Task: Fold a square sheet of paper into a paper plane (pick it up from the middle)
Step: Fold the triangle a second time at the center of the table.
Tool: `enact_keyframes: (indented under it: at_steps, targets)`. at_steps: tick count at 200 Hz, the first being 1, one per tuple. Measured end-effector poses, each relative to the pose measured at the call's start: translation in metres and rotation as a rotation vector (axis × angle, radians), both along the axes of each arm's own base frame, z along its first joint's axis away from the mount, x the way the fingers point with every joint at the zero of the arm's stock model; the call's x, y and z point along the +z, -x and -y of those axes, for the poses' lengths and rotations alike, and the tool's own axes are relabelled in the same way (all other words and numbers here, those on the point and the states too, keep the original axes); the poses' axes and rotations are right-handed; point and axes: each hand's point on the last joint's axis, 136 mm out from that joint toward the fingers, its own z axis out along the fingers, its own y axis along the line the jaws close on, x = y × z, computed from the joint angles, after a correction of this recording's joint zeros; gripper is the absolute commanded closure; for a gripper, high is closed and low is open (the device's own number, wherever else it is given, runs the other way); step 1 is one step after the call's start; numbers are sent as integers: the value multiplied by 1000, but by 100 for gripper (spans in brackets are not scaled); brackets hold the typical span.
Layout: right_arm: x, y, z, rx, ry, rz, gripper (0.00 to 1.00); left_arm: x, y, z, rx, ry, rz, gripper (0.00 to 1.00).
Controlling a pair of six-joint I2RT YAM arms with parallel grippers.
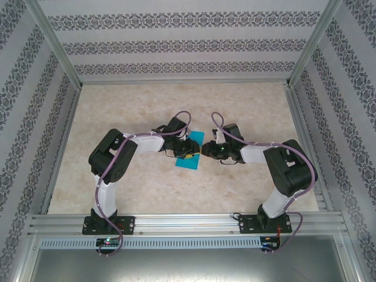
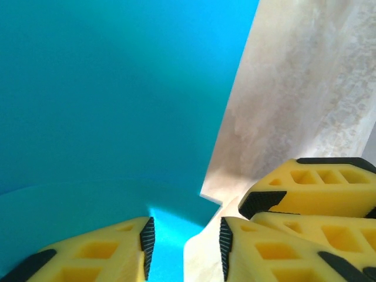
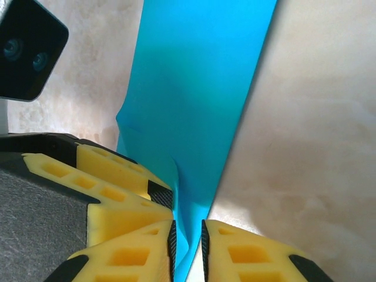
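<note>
The teal-blue square sheet of paper (image 1: 189, 162) lies mid-table between both grippers, folded into a narrower strip with one edge lifted. My left gripper (image 1: 187, 151) is open at the sheet's edge. In the left wrist view its jaws (image 2: 185, 244) straddle the paper's (image 2: 117, 88) corner with clear gaps on both sides. My right gripper (image 1: 205, 151) faces it from the right. In the right wrist view its jaws (image 3: 188, 249) stand a little apart around a raised fold of the paper (image 3: 200, 88), not pinching it. The two grippers' fingers nearly touch.
The marble-patterned tabletop (image 1: 147, 111) is ringed by an aluminium frame and patterned walls. The right gripper's fingers (image 2: 317, 191) crowd the left wrist view. The left gripper's fingers (image 3: 111, 194) and wrist camera (image 3: 26, 50) crowd the right wrist view.
</note>
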Motion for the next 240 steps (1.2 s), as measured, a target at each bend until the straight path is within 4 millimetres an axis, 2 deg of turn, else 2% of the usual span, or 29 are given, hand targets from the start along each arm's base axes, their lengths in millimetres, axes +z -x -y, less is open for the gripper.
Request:
enact_keyframes:
  at_steps: [42, 72, 131, 163, 203, 240]
  targets:
    - [-2, 3, 4, -15, -31, -4, 77, 3, -2, 2, 1, 25, 14, 57]
    - [-4, 3, 10, -38, -48, -19, 77, 4, -3, 3, 1, 33, 23, 68]
    - [2, -6, 8, -47, -107, -13, 77, 4, -2, 2, -2, 33, 26, 87]
    - [0, -10, 4, -44, -127, -30, 76, 2, -1, 0, -3, 30, 23, 91]
    - [3, -16, -3, -32, -163, -31, 75, 1, -1, 0, -5, 29, 27, 92]
    - [-3, -15, -3, -31, -161, -56, 73, 1, -4, -5, 4, 27, 29, 92]
